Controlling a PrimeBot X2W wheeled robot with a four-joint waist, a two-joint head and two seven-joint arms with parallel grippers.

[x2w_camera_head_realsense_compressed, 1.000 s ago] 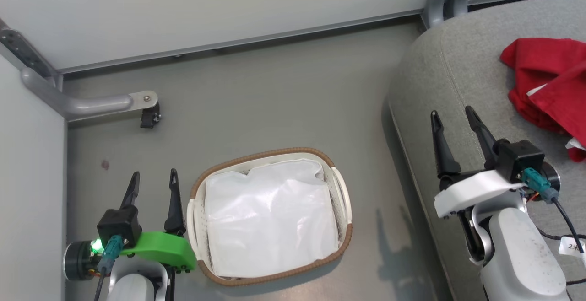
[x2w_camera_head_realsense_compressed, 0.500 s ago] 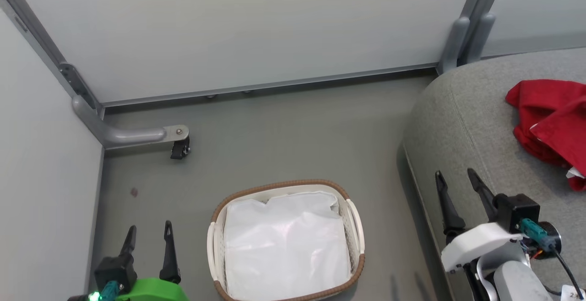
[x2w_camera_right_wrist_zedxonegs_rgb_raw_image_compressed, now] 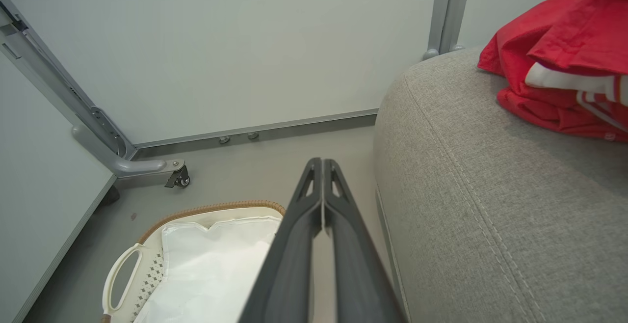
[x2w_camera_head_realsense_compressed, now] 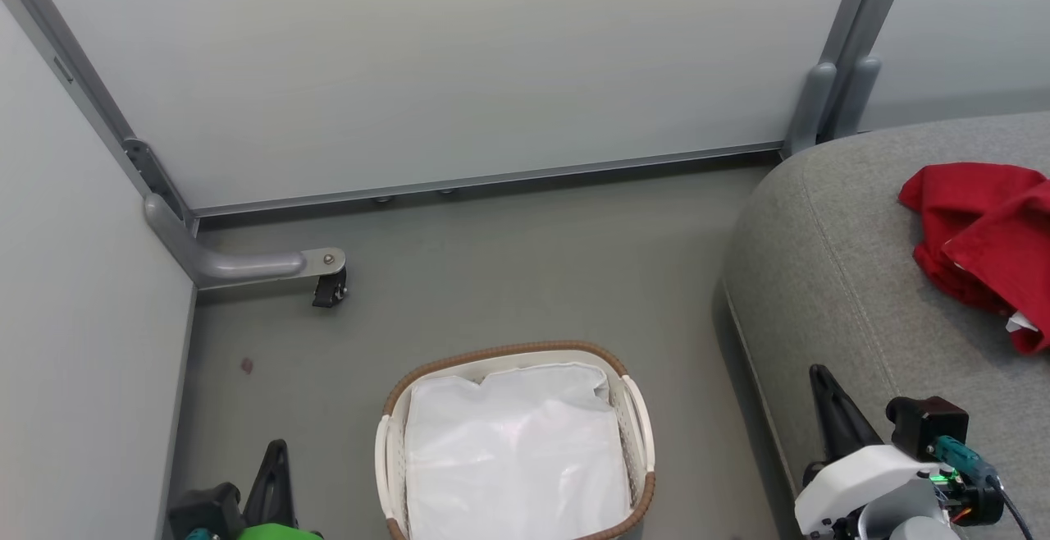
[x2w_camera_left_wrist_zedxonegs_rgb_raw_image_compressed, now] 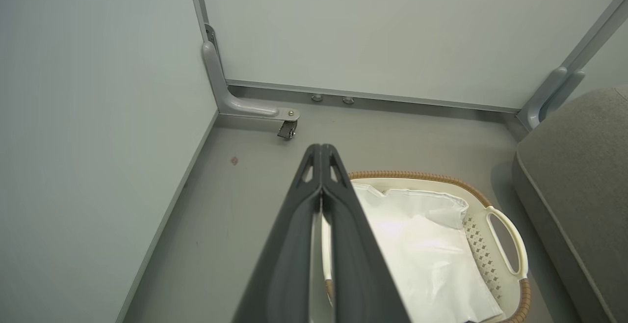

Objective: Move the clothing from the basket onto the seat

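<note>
At the far left, just beside the basket (x2w_camera_head_realsense_compressed: 502, 352), the left hand (x2w_camera_left_wrist_zedxonegs_rgb_raw_image_compressed: 321, 153) hung with its two fingers pressed together on nothing. In the middle the basket stood on the floor (x2w_camera_head_realsense_compressed: 492, 277), showing its white liner (x2w_camera_head_realsense_compressed: 517, 458) and no red cloth that I could see. Further right, the right hand (x2w_camera_right_wrist_zedxonegs_rgb_raw_image_compressed: 322, 165) was likewise closed and empty at the edge of the seat (x2w_camera_head_realsense_compressed: 820, 277). The clothing (x2w_camera_head_realsense_compressed: 976, 236) lay bunched on the cushion, so the move looked finished, with nothing visibly left to carry

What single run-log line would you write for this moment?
clothing: on seat | basket: holds liner, no clothing | left pincer: shut, empty | right pincer: shut, empty
</note>
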